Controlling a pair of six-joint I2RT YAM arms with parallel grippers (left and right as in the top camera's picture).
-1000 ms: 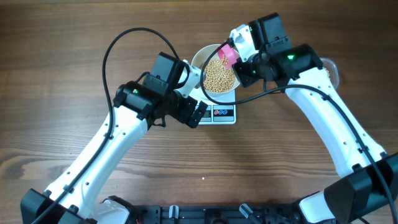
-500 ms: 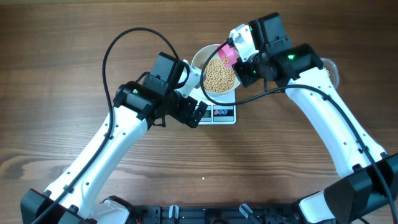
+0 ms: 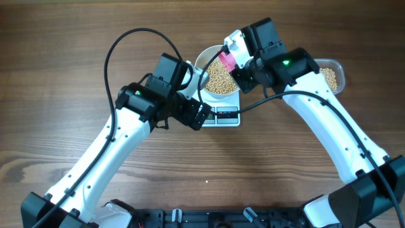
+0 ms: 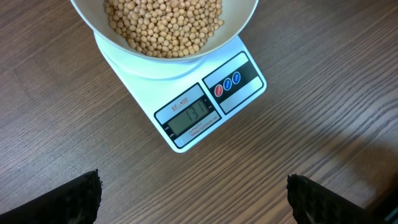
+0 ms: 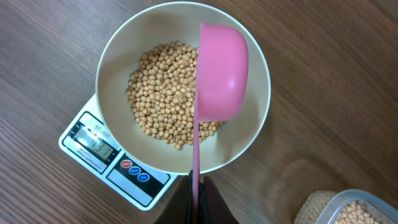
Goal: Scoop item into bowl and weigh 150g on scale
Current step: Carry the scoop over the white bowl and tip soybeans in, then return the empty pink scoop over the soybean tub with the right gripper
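The white bowl (image 5: 117, 68) stands on the white scale (image 5: 104, 154) and holds a heap of tan beans (image 5: 160, 94). My right gripper (image 5: 197, 186) is shut on the thin handle of a pink scoop (image 5: 221, 67), which hangs over the bowl's right half, rolled on its side. From overhead, the scoop (image 3: 226, 58) lies over the bowl (image 3: 201, 61) and its beans (image 3: 218, 80). My left gripper (image 4: 193, 190) is open and holds nothing, above bare table in front of the scale (image 4: 211, 107). The left wrist view shows the bowl (image 4: 244, 20), the beans (image 4: 163, 25) and a lit display.
A clear plastic tub (image 3: 330, 76) with more beans sits right of the scale, behind my right forearm; its corner (image 5: 351, 208) shows in the right wrist view. My left gripper (image 3: 201, 116) hovers by the front left of the scale (image 3: 228, 116). Wood table all round.
My right arm has swung left, carrying the pink scoop a little further over the bowl and uncovering the tub. The left arm has not moved.
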